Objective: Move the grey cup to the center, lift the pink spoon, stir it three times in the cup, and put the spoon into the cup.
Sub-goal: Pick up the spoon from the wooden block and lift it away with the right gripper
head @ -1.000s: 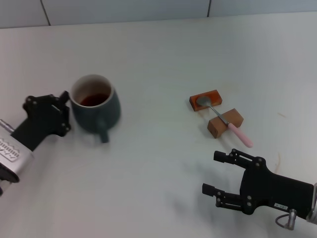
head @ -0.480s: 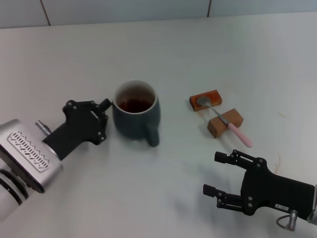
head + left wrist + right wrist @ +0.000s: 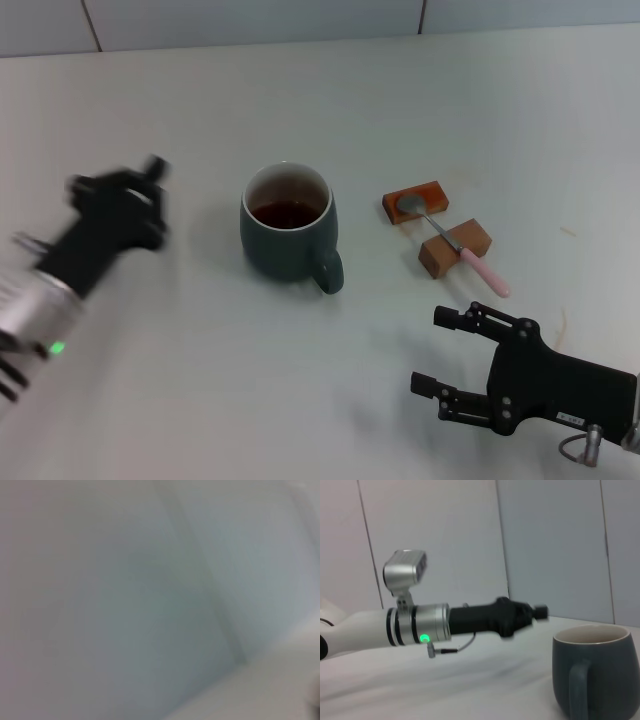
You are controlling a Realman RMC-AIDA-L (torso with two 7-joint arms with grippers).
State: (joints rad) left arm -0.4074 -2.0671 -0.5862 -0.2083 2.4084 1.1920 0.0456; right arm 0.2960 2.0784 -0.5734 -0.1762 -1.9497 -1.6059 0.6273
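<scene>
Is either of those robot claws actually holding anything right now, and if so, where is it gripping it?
Nothing is held. The left gripper is clear of the grey cup, and the right gripper sits open, short of the pink spoon.

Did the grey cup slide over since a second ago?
Yes. The grey cup has slid toward the robot's right, nearer the wooden blocks holding the pink spoon. The left gripper that pushed it has pulled away.

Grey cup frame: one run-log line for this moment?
grey cup: mid-table, upright, free | pink spoon: on wooden blocks | left gripper: apart from cup | right gripper: open, near edge
</scene>
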